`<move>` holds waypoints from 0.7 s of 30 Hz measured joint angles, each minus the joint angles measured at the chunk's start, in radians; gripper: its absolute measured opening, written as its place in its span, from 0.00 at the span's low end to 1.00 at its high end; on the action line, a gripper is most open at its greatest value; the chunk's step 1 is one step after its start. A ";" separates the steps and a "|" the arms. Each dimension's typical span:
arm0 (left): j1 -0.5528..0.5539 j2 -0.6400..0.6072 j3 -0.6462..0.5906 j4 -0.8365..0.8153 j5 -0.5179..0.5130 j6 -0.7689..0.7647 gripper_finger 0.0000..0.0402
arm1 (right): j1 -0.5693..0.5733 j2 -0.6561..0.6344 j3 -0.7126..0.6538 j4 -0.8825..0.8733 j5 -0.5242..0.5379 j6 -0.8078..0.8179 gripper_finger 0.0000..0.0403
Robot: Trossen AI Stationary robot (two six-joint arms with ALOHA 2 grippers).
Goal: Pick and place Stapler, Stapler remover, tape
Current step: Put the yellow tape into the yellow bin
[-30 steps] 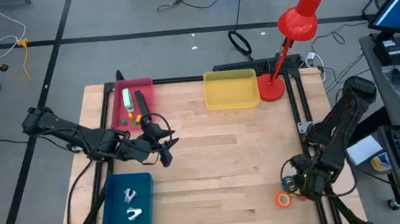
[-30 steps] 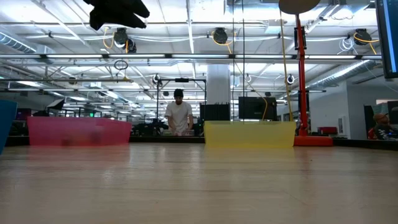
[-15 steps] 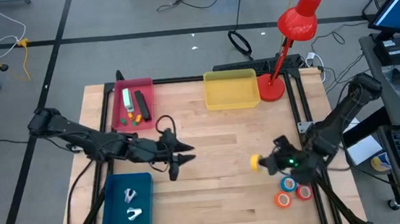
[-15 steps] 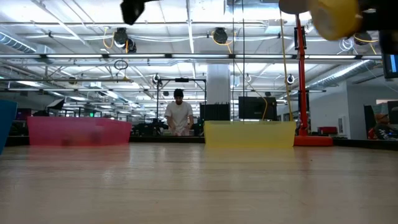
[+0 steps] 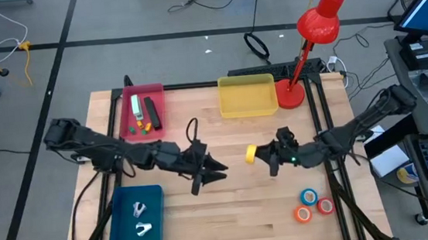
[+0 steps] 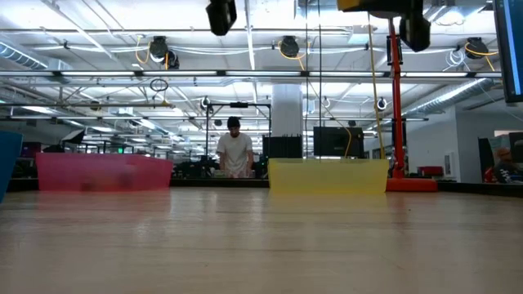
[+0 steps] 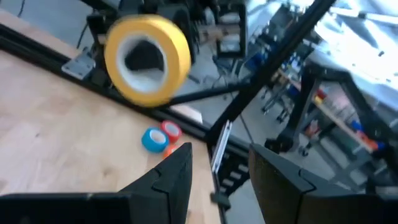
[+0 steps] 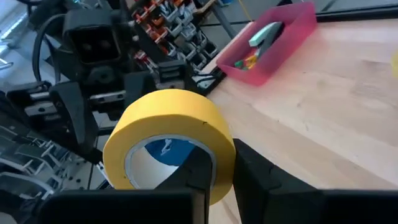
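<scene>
We hold a yellow tape roll (image 5: 252, 154) pinched in the right gripper (image 5: 262, 155) above mid-table, left gripper (image 5: 217, 168) part-open and empty facing it; yellow tray (image 5: 248, 111) looks empty, three rolls (image 5: 313, 204) wait near right, stapler (image 5: 135, 106) lies in the pink tray (image 5: 157, 89).

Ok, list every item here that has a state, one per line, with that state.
yellow tape roll: held above the table in the right claw
right claw: shut on the roll
left claw: open, empty, facing the roll
blue, red and orange tape rolls: lying flat on the table
pink tray: holds items
blue tray: holds items
yellow tray: empty
</scene>
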 joint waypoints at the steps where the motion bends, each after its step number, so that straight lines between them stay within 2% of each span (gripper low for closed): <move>1: 0.007 0.006 0.000 0.020 0.000 -0.011 0.39 | -0.006 0.006 0.000 0.017 -0.007 -0.012 0.08; 6: 0.033 0.027 0.000 0.068 0.001 -0.043 0.39 | -0.035 0.058 0.000 0.097 -0.048 -0.035 0.08; 21: 0.049 0.035 0.000 0.065 0.017 -0.045 0.39 | -0.117 0.197 0.000 0.324 -0.220 -0.035 0.08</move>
